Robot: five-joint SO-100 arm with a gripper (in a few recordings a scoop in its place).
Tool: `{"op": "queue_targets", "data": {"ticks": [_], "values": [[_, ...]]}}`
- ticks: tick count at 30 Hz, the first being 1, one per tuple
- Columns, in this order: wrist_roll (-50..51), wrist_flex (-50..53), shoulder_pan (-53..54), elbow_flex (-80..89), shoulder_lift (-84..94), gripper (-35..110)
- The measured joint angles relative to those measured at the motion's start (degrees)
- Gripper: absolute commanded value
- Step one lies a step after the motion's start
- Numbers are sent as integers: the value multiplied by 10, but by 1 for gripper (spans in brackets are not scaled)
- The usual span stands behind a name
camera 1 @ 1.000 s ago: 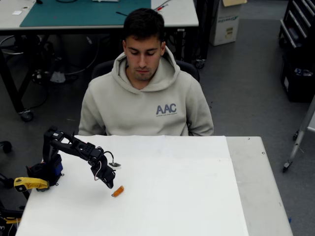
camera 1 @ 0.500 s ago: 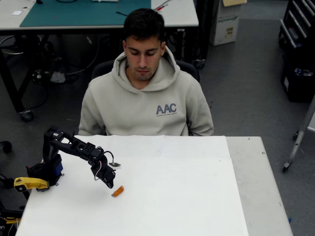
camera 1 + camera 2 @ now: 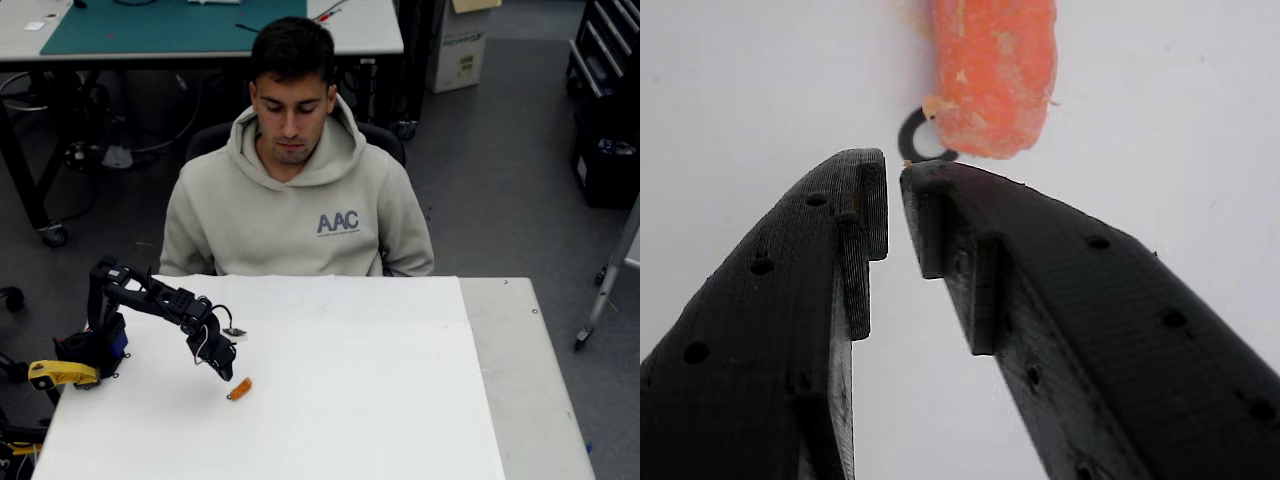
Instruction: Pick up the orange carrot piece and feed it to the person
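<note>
The orange carrot piece (image 3: 239, 388) lies flat on the white table (image 3: 360, 400), left of its middle. My black gripper (image 3: 224, 372) hangs just up and left of it, its tip a short way off. In the wrist view the carrot piece (image 3: 993, 75) lies just beyond the fingertips and slightly to the right, and the gripper (image 3: 893, 172) has its jaws nearly together with only a thin slit and nothing between them. The person (image 3: 300, 205), in a beige hoodie, sits behind the table's far edge, looking down.
A yellow clamp (image 3: 58, 373) holds the arm's base at the table's left edge. A small black ring mark (image 3: 912, 148) sits on the table by the carrot's near end. Grey table surface (image 3: 520, 370) extends to the right; a green-topped desk (image 3: 160, 25) stands behind the person.
The gripper has stayed near the carrot piece. The carrot and the person have not moved.
</note>
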Motion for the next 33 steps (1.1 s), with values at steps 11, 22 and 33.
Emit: {"op": "queue_targets", "data": {"ticks": [11, 22, 33], "values": [[-63, 0, 11, 0, 0, 19], [-63, 0, 5, 0, -5, 18], [-63, 0, 4, 0, -32, 18]]}}
